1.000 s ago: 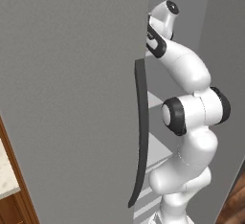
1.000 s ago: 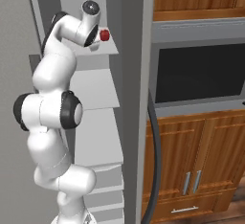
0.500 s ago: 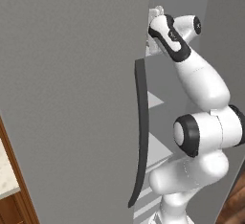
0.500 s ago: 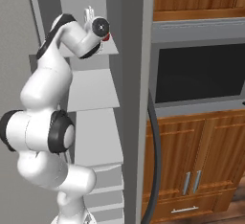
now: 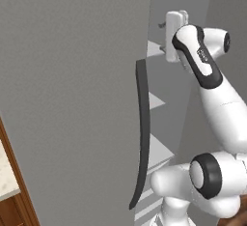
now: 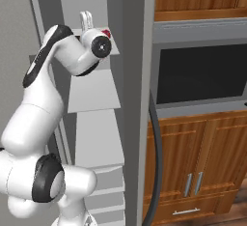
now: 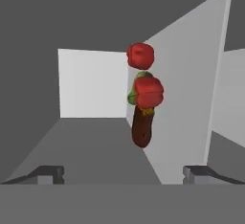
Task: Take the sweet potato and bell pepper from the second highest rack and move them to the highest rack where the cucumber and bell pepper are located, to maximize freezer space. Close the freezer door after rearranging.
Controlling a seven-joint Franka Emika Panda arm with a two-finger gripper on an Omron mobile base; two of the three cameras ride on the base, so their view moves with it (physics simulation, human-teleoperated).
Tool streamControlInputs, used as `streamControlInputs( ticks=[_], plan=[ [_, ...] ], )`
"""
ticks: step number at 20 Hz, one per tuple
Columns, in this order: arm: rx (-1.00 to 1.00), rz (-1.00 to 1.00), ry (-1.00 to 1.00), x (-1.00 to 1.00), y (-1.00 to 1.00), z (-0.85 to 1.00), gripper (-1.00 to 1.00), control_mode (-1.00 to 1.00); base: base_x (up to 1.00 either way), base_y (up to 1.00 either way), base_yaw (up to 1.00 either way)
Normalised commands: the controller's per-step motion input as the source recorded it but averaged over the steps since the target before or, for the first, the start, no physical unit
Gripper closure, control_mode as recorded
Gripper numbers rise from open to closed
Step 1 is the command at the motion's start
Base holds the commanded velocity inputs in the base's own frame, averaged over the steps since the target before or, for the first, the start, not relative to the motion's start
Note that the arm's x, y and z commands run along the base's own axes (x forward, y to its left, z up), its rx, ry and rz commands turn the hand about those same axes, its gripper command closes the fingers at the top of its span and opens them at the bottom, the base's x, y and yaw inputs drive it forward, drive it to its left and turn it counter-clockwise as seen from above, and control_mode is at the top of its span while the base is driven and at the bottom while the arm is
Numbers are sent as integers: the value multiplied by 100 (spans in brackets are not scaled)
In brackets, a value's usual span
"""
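Two glossy red bell peppers cluster with a dark oblong vegetable on a pale freezer shelf; the empty gripper (jaws wide apart) faces them, seemingly mid-rearranging, door-closing pending.

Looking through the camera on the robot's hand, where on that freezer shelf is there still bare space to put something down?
The two red bell peppers and the dark brownish long vegetable bunch in a line along the pale grey shelf. That strip is crowded. The shelf surface in front of them, toward its near edge, is bare. The open gripper hangs clear of them.
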Motion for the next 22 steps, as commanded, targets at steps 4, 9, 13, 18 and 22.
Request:
streamControlInputs(
  ticks=[4,9,13,18,22],
  plan=[
    [0,0,-10,-100,-13,11,-100,-100,0,0,0],
    [-12,0,0,-100,-1,-2,-100,-100,0,0,0],
    [-41,2,10,-91,7,-27,-100,-100,0,0,0],
    [-26,1,3,-84,7,-48,-100,-100,0,0,0],
    [-4,0,0,-99,-1,-37,-100,-100,0,0,0]
  ],
)
